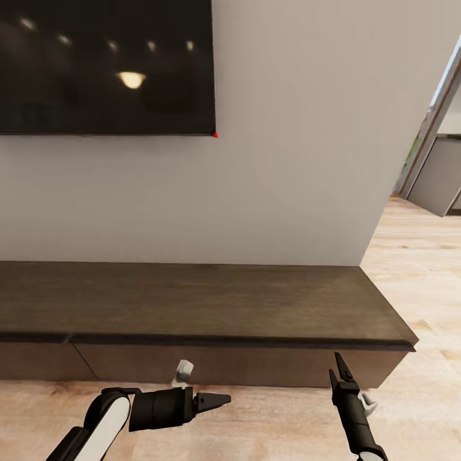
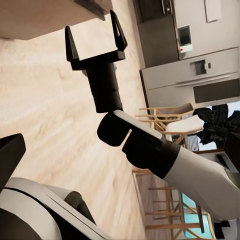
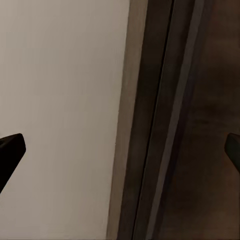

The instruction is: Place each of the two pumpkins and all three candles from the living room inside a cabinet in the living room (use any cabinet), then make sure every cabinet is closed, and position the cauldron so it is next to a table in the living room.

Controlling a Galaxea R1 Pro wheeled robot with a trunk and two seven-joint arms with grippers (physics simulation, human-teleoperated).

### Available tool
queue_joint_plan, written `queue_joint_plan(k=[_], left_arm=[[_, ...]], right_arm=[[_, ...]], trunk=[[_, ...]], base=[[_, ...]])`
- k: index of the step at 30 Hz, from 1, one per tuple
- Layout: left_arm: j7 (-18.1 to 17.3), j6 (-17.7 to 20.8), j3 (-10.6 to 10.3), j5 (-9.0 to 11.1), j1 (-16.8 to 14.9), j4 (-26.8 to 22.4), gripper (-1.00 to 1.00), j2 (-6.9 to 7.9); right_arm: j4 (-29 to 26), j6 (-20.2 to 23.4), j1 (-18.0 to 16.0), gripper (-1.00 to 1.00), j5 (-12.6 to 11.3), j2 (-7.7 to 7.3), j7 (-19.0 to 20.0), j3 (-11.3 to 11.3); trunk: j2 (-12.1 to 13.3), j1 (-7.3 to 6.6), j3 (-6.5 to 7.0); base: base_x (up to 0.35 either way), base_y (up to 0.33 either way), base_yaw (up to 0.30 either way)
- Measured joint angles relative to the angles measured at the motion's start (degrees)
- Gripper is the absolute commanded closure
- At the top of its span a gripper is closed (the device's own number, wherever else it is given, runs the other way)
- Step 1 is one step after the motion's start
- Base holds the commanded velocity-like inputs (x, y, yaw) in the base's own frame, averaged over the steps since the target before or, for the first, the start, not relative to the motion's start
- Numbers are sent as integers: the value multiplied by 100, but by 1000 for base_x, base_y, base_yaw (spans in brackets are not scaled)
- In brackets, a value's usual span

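Long low dark wood cabinet [image 1: 192, 307] against the pale wall, fronts shut, under a wall-mounted black screen [image 1: 105, 64]; left gripper [image 1: 214, 401] low over the wood floor [image 1: 275, 422], pointing right, jaws spread wide; right gripper [image 1: 337, 371] just before the cabinet's front, jaws spread wide, holding nothing

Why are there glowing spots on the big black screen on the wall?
Head view: the glossy black wall screen mirrors ceiling lights as soft blurry glows. Right wrist view: the long dark brown wooden cabinet looks smeared and close. Left wrist view: sharper, with the pale wood floor evenly lit.
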Motion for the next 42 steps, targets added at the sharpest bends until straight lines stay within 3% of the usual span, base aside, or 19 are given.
queue_joint_plan(k=[20,27,42], left_arm=[[0,-9,-79,0,15,-3,-100,7],[0,-10,-79,-4,18,-4,-100,2],[0,-9,-79,0,17,-4,-100,-8]], right_arm=[[25,-16,0,-100,-17,0,-8,-3],[26,-17,-2,-100,-17,0,-8,-1],[26,-17,-1,-100,-17,0,-8,0]], trunk=[[0,2,0],[-279,156,-125],[-291,177,-303]], base=[[49,0,0],[0,0,0],[0,0,0]])
